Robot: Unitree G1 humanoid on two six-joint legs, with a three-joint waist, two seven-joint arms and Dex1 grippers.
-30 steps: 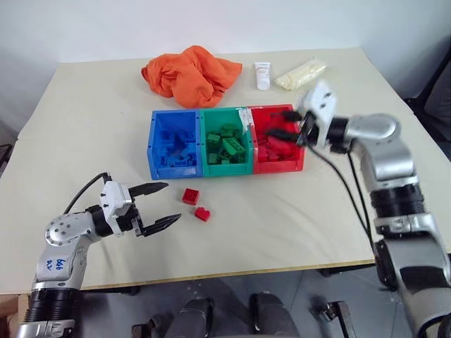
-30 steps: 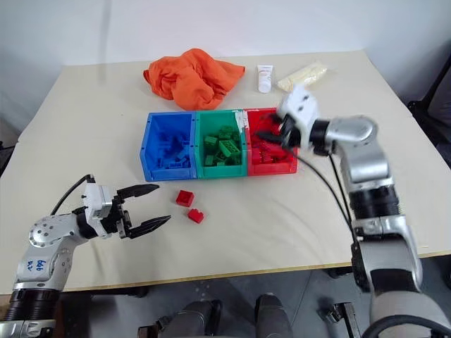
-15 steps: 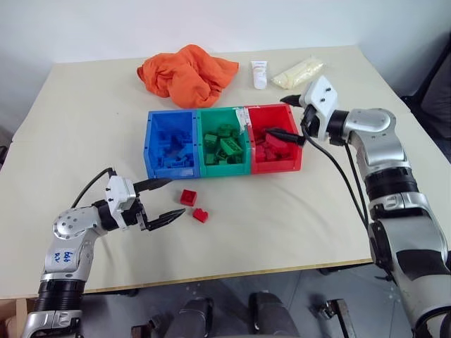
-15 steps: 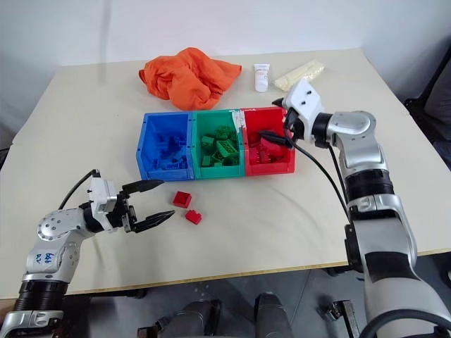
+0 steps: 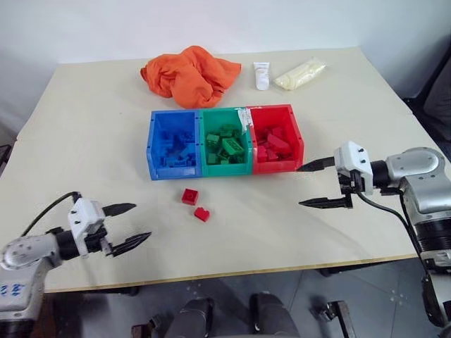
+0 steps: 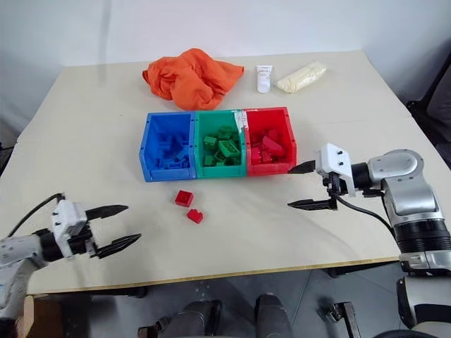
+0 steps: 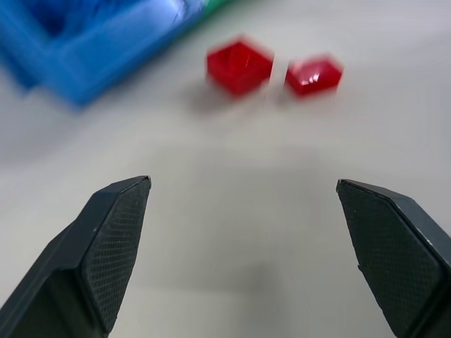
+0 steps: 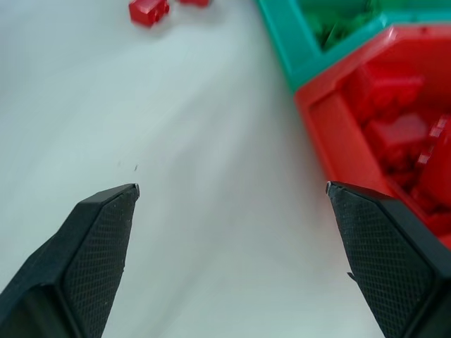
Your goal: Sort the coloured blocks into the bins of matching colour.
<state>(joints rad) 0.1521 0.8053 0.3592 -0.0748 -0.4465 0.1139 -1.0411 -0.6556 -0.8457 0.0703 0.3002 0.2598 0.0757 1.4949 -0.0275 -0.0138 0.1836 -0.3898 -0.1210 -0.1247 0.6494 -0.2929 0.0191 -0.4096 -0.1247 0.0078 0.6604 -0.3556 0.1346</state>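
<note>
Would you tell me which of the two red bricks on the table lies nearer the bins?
The left brick, just below the blue bin; the other brick sits lower right of it, nearer the table's front edge.

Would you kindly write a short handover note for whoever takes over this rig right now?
Left hand: open, empty, over the table's near left.
Right hand: open, empty, right of the red bin.
Done: blue bin, green bin and red bin each hold bricks of their own colour.
Left: two red bricks on the table in front of the bins, to go into the red bin.
</note>
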